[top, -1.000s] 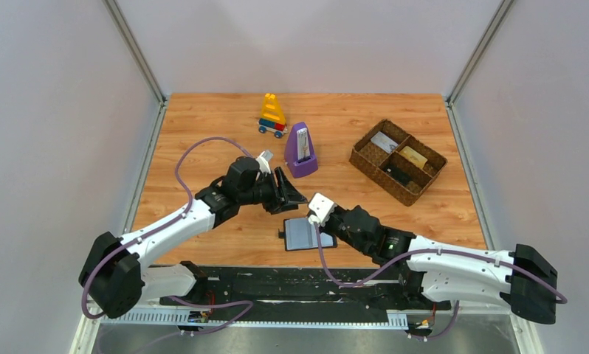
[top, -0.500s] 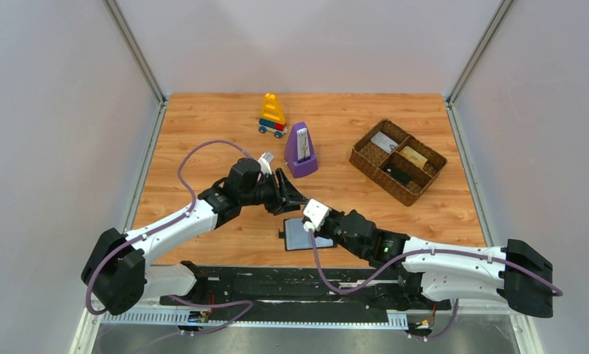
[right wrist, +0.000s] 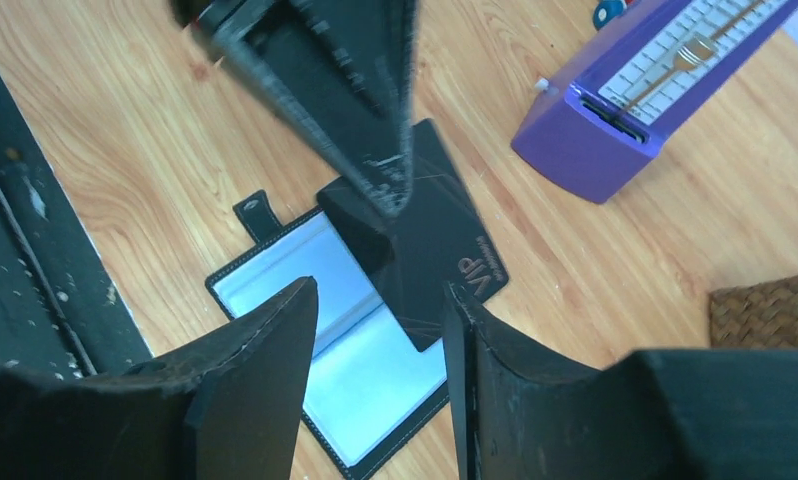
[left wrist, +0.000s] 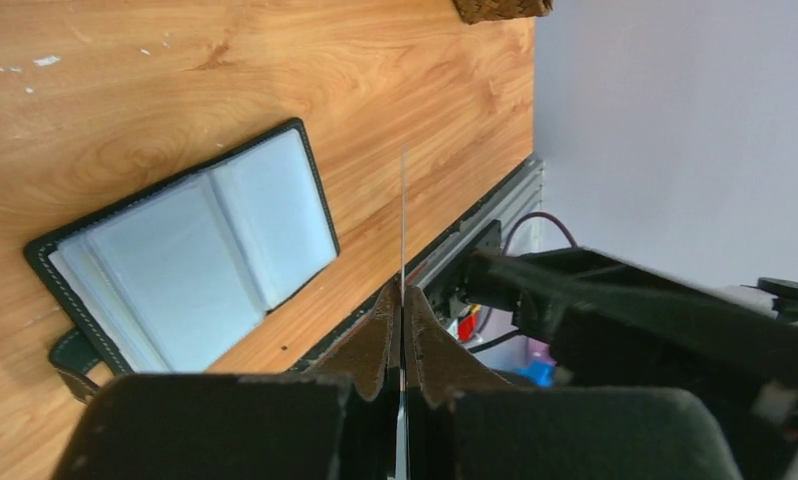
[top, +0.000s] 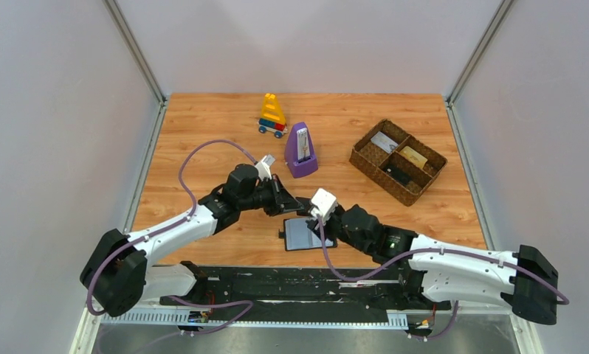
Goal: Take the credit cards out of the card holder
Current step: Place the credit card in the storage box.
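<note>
Pale grey walls are set around a wood-grain surface (top: 365,110). Near its front edge the card holder (top: 306,234) is laid open and flat, its stitched black rim framing two glossy grey-blue sleeves. Close over it, a thin, rigid black card (right wrist: 445,250) printed "VIP" is pinched by the left gripper (left wrist: 402,300), whose textured pads are pressed together on it. The right gripper (right wrist: 377,290) is held partly open, its smooth black fingers parted with no contact to be seen. A purple wedge-shaped metronome (top: 300,151) and a brown woven tray (top: 398,161) are placed farther back.
</note>
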Robot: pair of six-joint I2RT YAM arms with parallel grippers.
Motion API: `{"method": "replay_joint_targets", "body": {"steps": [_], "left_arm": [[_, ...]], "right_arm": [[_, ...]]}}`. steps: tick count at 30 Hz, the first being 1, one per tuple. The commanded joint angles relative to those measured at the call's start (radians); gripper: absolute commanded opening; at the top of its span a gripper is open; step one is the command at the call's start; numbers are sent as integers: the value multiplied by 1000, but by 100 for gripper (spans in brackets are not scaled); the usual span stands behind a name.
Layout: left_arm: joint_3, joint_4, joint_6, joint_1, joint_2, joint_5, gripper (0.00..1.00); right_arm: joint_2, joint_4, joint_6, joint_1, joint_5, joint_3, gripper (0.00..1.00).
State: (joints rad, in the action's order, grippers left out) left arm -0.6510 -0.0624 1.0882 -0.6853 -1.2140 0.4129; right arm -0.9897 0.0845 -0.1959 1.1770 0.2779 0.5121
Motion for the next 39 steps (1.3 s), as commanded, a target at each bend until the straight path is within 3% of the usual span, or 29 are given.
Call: {"method": "replay_joint_targets", "body": {"steps": [1, 6, 13, 18, 20, 24, 31, 39], "left_arm": [[48, -121, -153, 4, 58, -7, 0], [99, -176, -234, 4, 112, 12, 0], [103, -161, -292, 4, 164, 11, 0], [55, -75, -356, 4, 147, 66, 0], [36, -46, -382, 4, 138, 115, 0], [-14, 18, -446, 4, 114, 247, 0], [-81, 99, -531, 4, 47, 434, 0], [-124, 220, -623, 4, 20, 462, 0]], "right_arm": [[55, -180, 274, -91, -93, 149, 51], [45, -295, 455, -247, -281, 227, 51], [21, -292, 608, -448, -534, 217, 47], [28, -282, 499, -484, -677, 214, 49], [13, -288, 401, -485, -780, 225, 50], [-31, -309, 308, -485, -841, 253, 53], [-157, -329, 266, -485, -962, 311, 54], [-129, -358, 260, -485, -930, 328, 56]]}}
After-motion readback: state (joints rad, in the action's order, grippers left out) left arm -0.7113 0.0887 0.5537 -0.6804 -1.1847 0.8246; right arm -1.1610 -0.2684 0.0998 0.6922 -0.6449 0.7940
